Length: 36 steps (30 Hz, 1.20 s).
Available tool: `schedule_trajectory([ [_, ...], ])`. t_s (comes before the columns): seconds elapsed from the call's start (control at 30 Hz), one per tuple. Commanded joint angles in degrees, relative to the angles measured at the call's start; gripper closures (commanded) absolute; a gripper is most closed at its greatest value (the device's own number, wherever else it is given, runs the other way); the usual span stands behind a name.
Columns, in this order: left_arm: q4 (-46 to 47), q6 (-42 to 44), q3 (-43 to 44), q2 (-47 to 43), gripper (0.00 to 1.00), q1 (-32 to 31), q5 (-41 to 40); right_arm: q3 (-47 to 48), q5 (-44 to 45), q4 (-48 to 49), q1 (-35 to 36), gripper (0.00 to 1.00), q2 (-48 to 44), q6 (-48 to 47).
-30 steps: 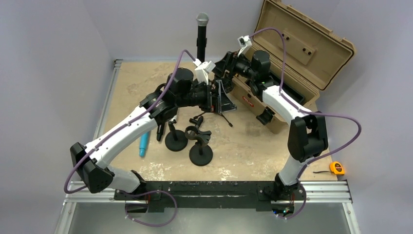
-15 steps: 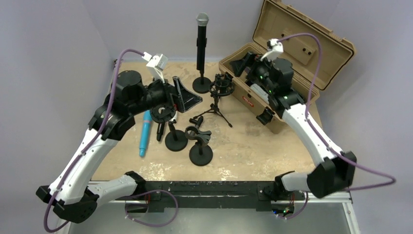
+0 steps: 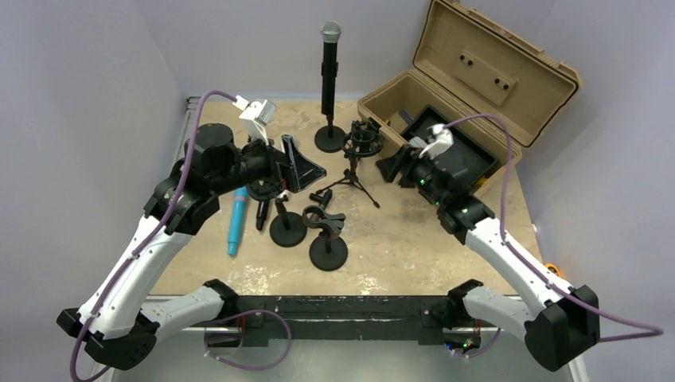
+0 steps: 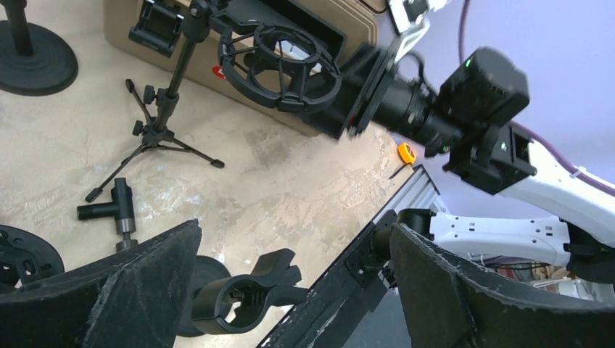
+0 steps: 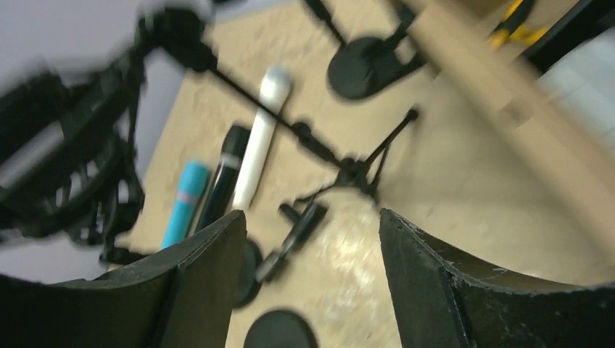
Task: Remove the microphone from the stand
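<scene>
Black left hand (image 4: pixel 294 239) gapes wide, aimed across at the tripod stand (image 4: pixel 163 119).

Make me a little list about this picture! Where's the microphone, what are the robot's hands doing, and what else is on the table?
microphone: upright in its stand, at the far side of the table
left gripper: open, holding nothing
right gripper: open, holding nothing
also there: blue microphone lying flat, shock mount on a tripod, open tan case
job done: not yet
</scene>
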Motion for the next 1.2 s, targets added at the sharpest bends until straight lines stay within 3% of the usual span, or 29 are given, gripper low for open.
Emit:
schedule_trajectory([
  [0.0, 3.4, -0.3, -1.5, 1.8, 0.02, 1.3, -0.7, -3.8, 0.4, 4.4, 7.8, 0.34, 0.0, 5.8],
  [0.27, 15.5, -10.1, -2.7, 15.6, 0.23, 11.9, 15.4, -11.7, -3.8, 17.5, 8.1, 0.36, 1.8, 7.2],
  [0.5, 17.3, -9.6, 1.1, 23.3, 0.30, 13.3, 17.8, -19.6, -1.9, 42.1, 8.6, 0.37, 4.1, 4.9],
  [0.73, 20.9, -11.5, -6.2, 17.1, 0.31, 13.3, 16.4, -22.9, 17.9, 60.8, 17.0, 0.26, 6.9, -1.7],
  [0.83, 19.9, -11.3, -8.3, 13.5, 0.30, 13.3, 15.2, -20.8, 26.0, 64.5, 19.8, 0.22, 11.4, -3.6],
  [1.17, 12.6, -7.8, -10.8, 3.5, 0.29, 13.3, 12.5, -13.4, 30.8, 81.5, 19.8, 0.25, 29.9, -11.8],
])
